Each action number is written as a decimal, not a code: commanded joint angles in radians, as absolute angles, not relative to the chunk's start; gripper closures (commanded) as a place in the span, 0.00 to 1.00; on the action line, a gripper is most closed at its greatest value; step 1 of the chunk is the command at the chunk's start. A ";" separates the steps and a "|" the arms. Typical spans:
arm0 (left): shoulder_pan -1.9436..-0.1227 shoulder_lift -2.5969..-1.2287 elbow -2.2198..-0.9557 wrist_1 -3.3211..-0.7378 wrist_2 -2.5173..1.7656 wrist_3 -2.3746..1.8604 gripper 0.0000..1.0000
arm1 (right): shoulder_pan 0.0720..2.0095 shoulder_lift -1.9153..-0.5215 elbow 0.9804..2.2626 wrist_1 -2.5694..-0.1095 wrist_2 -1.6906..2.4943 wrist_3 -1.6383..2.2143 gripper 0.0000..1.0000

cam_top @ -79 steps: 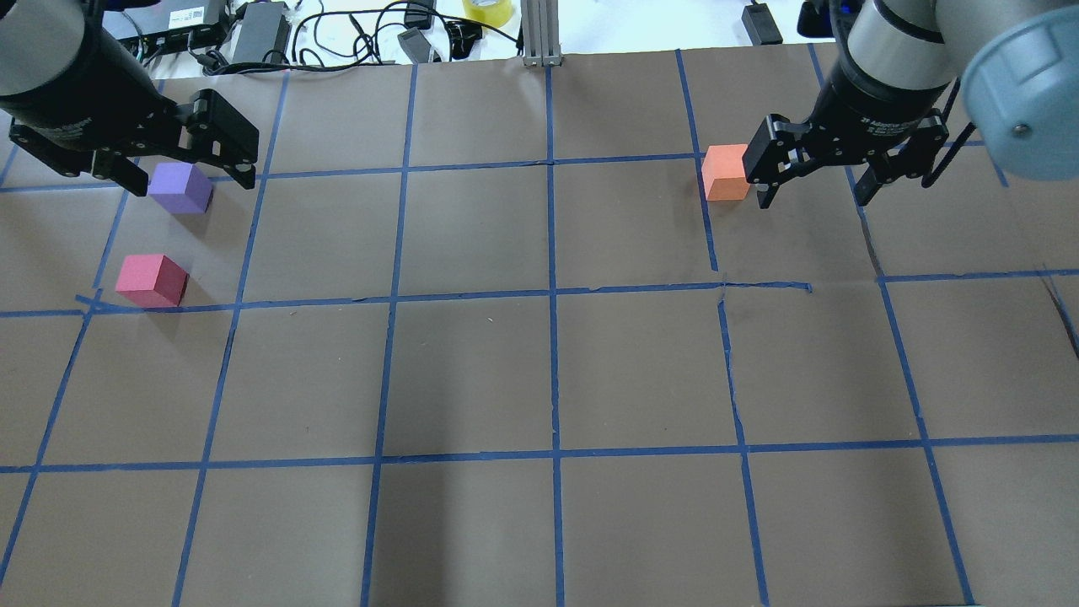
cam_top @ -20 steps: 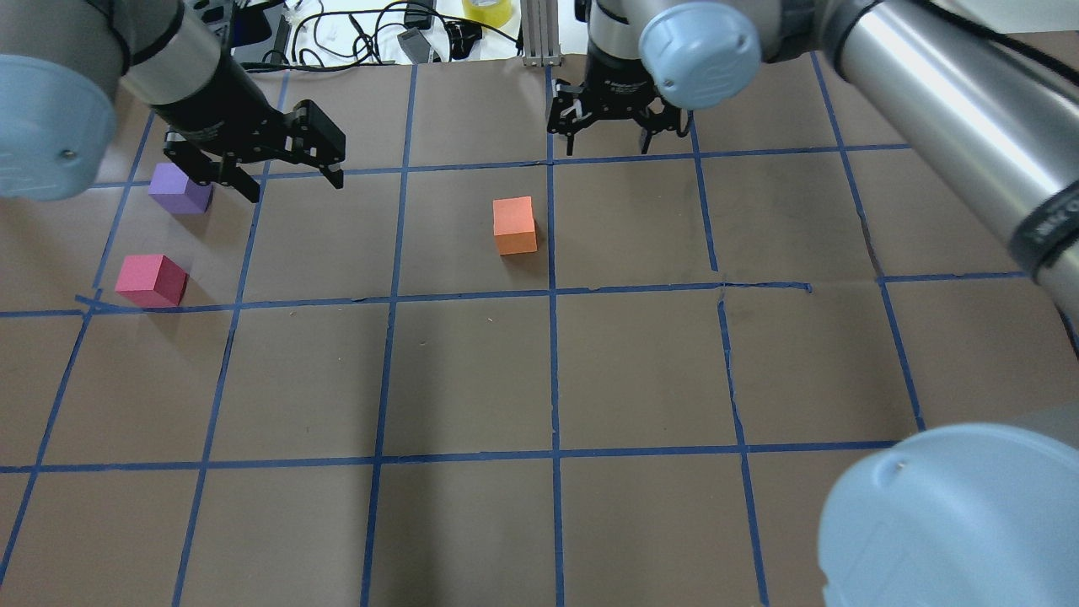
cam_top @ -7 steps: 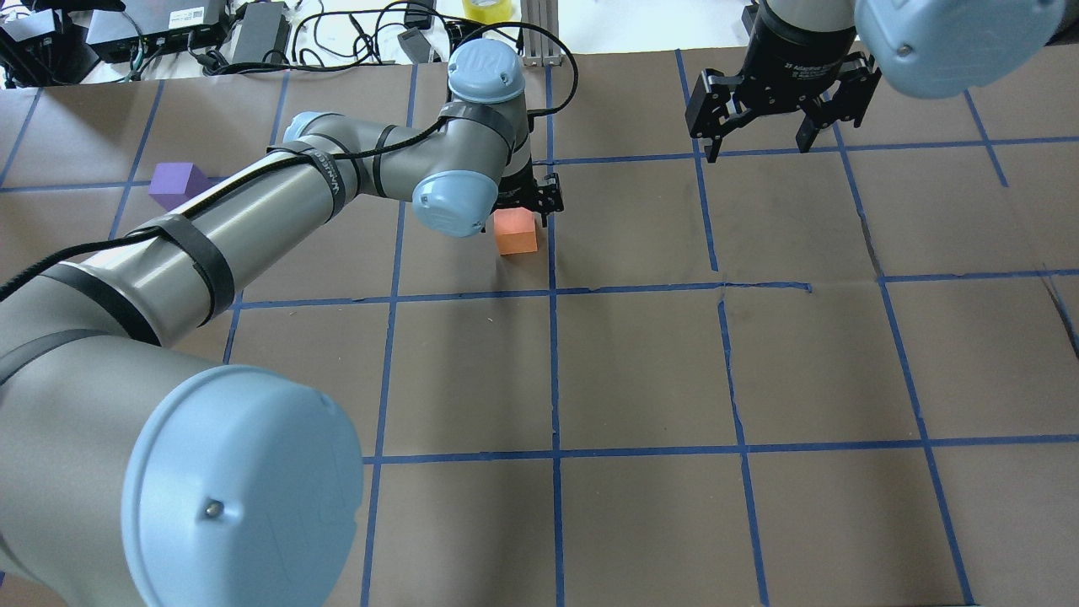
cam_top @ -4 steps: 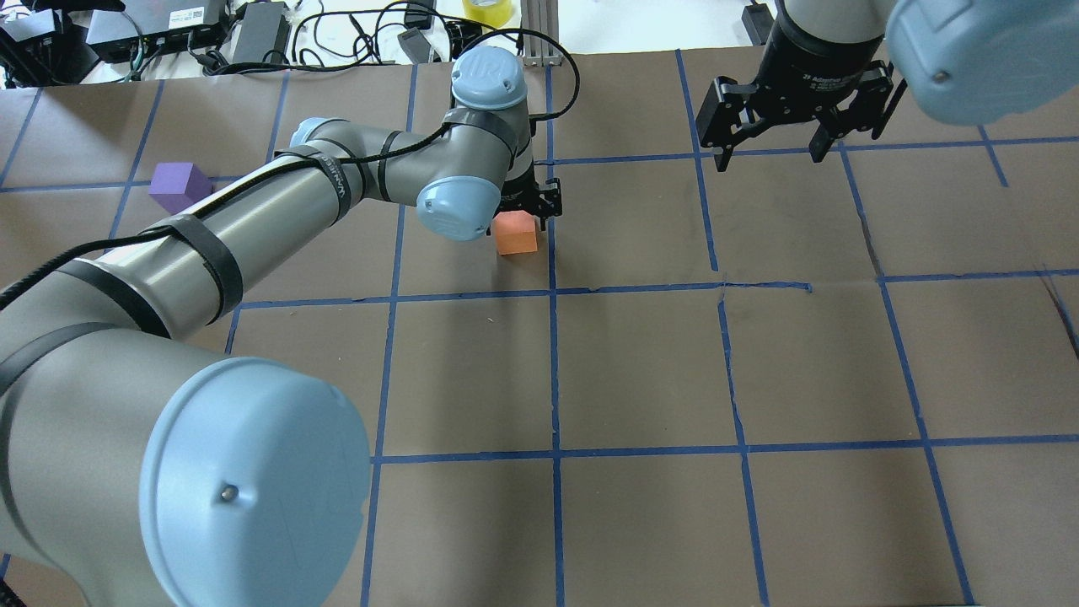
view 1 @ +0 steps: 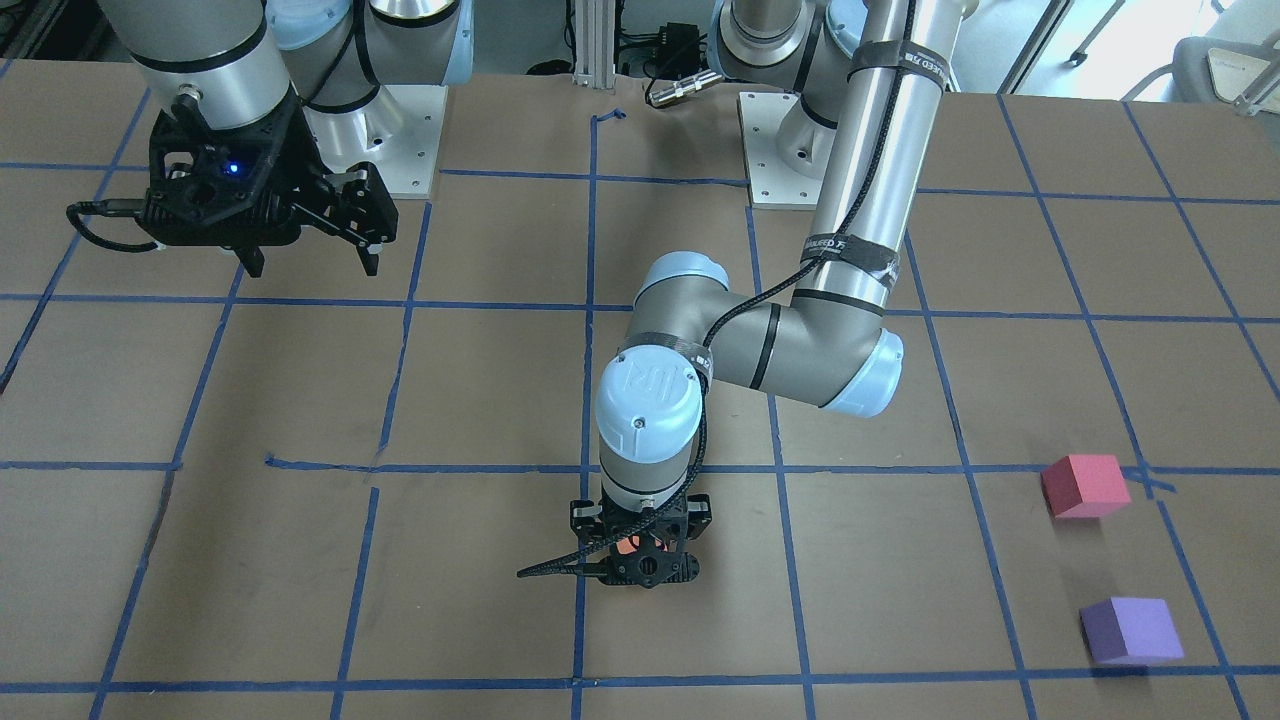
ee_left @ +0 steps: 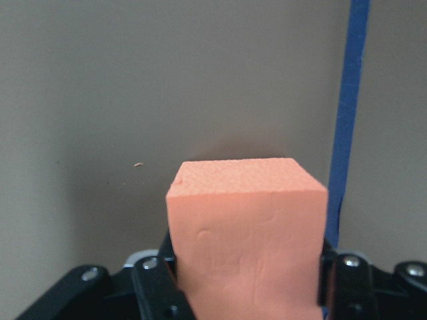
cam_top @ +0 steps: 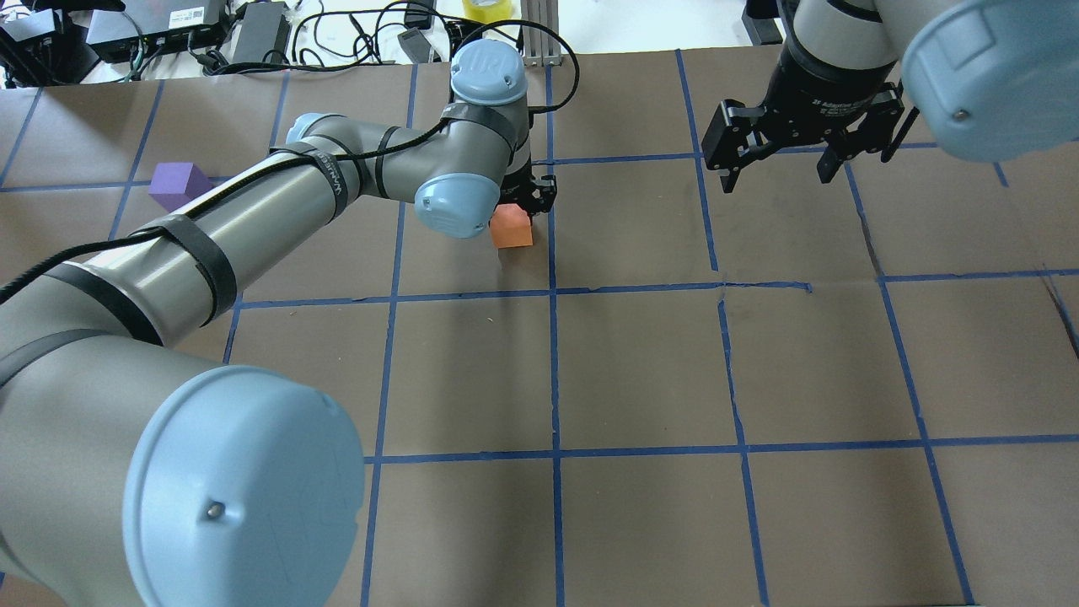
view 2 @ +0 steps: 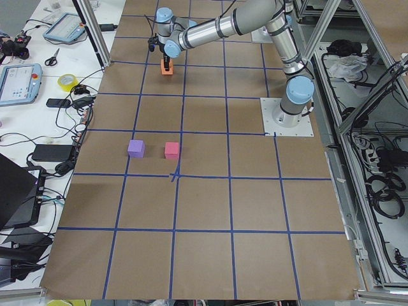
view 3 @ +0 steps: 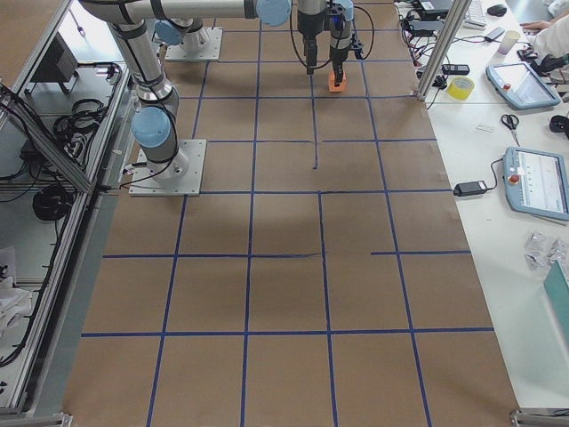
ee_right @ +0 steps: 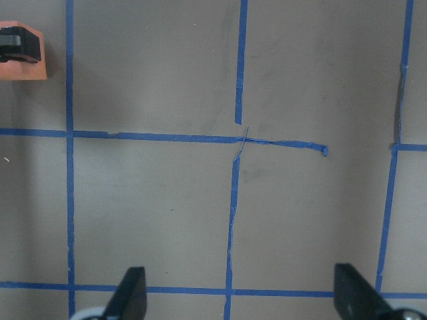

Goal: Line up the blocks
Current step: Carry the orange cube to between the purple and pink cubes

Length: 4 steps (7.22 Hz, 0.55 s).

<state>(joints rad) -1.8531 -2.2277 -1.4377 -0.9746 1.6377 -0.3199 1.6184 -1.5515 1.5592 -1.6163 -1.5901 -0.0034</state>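
Observation:
My left gripper (view 1: 643, 560) is shut on the orange block (cam_top: 512, 229) near the table's middle, with its fingers (ee_left: 157, 283) pressed against both sides. A shadow lies under the block (ee_left: 247, 227), which looks just off the paper. The purple block (cam_top: 175, 184) and the pinkish-red block (view 1: 1083, 486) sit close together at the left end of the table. In the overhead view my left arm hides the pinkish-red one. My right gripper (cam_top: 780, 164) hangs open and empty to the right of the orange block (ee_right: 23, 63).
Blue tape lines (cam_top: 552, 371) grid the brown paper. Cables, power bricks and a yellow tape roll (cam_top: 487, 8) lie past the far edge beside an aluminium post (cam_top: 539, 34). My left arm (cam_top: 253, 219) stretches across the left half of the table.
The right gripper carried the orange block to the middle, let go and drew back right. The left arm reached across, and the block has shifted slightly in its gripper over the last half second.

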 commanded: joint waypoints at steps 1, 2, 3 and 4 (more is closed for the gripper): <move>-1.804 -2.174 -1.451 -1.046 1.695 -0.211 1.00 | 1.618 -1.552 1.560 -1.627 -1.591 -0.003 0.00; -1.714 -2.133 -1.456 -1.064 1.694 -0.119 1.00 | 1.618 -1.552 1.560 -1.626 -1.591 -0.003 0.00; -1.603 -2.119 -1.457 -1.065 1.681 -0.054 1.00 | 1.617 -1.552 1.560 -1.625 -1.591 -0.003 0.00; -1.489 -2.114 -1.456 -1.065 1.681 0.069 1.00 | 1.617 -1.552 1.560 -1.624 -1.591 -0.003 0.00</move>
<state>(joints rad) -1.6227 -2.1283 -1.4553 -1.0599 1.6846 -0.0580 1.6173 -1.5524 1.5601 -1.6250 -1.5907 -0.0031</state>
